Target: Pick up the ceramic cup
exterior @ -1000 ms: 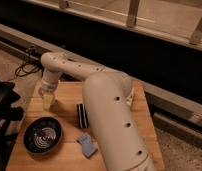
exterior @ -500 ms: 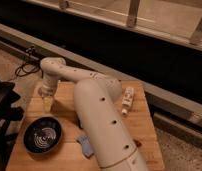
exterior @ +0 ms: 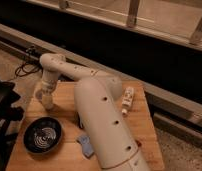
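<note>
The ceramic cup (exterior: 47, 104) is small and white and stands at the far left of the wooden table (exterior: 144, 130). My gripper (exterior: 44, 96) is right over it and reaches down onto its top, hiding the cup's upper part. My white arm (exterior: 101, 120) runs from the lower middle of the view up and left to the cup. The wide dark bowl (exterior: 42, 135) with a pale swirl sits on the table in front of the cup, apart from it.
A blue object (exterior: 85, 145) lies beside my arm at the table's front. A white bottle (exterior: 127, 100) lies at the table's right side. A black piece of equipment (exterior: 4, 102) stands left of the table. Cables (exterior: 25, 65) lie on the floor behind.
My arm's large link has swung across the table's middle and now hides the dark object that lay there. The gripper has stayed at the cup.
</note>
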Robot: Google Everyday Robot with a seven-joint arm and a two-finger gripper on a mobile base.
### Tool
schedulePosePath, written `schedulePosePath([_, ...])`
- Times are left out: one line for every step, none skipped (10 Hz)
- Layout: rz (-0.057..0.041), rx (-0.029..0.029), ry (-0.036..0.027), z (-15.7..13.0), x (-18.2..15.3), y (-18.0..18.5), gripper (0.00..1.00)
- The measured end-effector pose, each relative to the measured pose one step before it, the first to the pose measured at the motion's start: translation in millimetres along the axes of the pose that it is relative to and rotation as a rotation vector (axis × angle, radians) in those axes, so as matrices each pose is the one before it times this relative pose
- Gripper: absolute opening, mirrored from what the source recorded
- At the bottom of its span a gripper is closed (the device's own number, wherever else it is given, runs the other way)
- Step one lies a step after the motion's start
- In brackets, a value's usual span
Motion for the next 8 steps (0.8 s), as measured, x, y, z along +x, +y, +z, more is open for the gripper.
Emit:
schedulePosePath([-0.01138, -0.00434, -0.00547, -7.41, -3.84, 1.79, 0.1])
schedulePosePath([-0.01437, -0.00279, -0.01009, -13.66, -8.18, 3.93, 0.1])
schedulePosePath([-0.00672, -0.00194, -0.00346, -10.02, -1.92, 3.24, 0.1])
schedulePosePath([-0.01345, 0.00981, -0.01029, -13.17, -1.57, 2.15, 0.1])
schedulePosePath([-0.00745, 0.00612, -0.0031, -11.51, 0.4, 4.13, 0.1])
schedulePosePath([-0.00348, 0.01285, -0.00231, -11.7, -1.06, 2.16, 0.1])
schedulePosePath([-0.00552, 0.00821, -0.00261, -7.71, -5.21, 1.34, 0.1])
schedulePosePath([-0.00252, 0.0029, -0.00184, -3.86, -3.24, 1.52, 0.1])
